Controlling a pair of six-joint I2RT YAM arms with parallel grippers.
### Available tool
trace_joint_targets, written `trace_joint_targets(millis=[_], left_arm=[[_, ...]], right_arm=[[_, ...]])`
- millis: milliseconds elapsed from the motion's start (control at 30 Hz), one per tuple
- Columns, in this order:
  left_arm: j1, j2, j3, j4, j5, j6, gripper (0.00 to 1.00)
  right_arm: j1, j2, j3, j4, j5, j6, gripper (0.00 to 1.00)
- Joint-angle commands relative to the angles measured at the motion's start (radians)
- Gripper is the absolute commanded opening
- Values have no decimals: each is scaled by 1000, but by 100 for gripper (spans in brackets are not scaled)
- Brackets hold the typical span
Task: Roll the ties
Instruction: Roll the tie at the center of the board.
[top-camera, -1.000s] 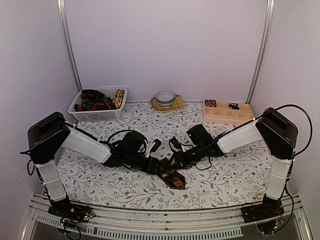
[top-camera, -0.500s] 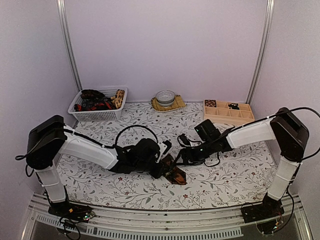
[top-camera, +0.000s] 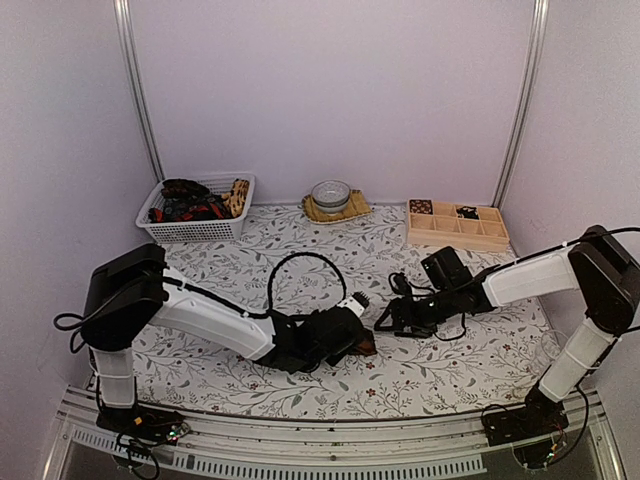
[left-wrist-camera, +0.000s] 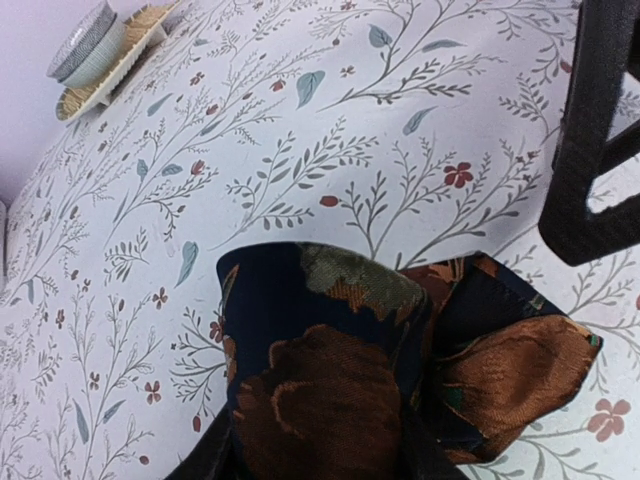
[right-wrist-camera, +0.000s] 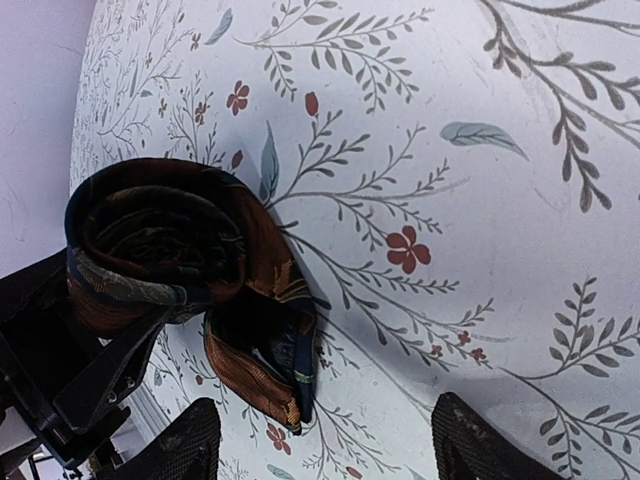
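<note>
The tie (right-wrist-camera: 165, 250) is wound up into a fat roll. It lies near the middle of the surface (top-camera: 450, 372), closer to the near edge than to the far one. A loose flap (right-wrist-camera: 262, 385) sticks out low from the roll and lies on the surface.

Your left pincer (left-wrist-camera: 318, 462) is clamped on the roll, one finger on each side. Your right pincer (right-wrist-camera: 335, 440) has its fingers wide apart and holds nothing. It sits near the roll on its right side and does not touch it.

From the right pincer the roll lies ahead, toward the left edge. You look into its round, curled end, so its long way seems to point at that pincer. The left arm is nearer, since it has the tie. I think the flap needs tucking next. The roll may spring open if the left pincer lets go too soon.
</note>
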Motion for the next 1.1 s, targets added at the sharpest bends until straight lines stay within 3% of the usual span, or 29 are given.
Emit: trace_joint_targets(millis=[0, 200, 533, 767, 933, 1067], left_arm=[[-6, 50, -55, -113, 7, 77, 29], [11, 34, -73, -74, 52, 98, 29], [40, 0, -96, 12, 93, 125, 27], [27, 1, -79, 0, 8, 185, 27], [22, -1, -78, 12, -9, 200, 27], [21, -18, -101, 59, 10, 204, 27]], right_arm=[[0, -27, -30, 98, -40, 54, 72], [6, 53, -53, 207, -142, 110, 67], [54, 74, -95, 323, -146, 160, 63], [58, 15, -62, 329, -140, 251, 68], [63, 6, -65, 409, -153, 412, 69], [63, 40, -104, 570, -161, 579, 69]])
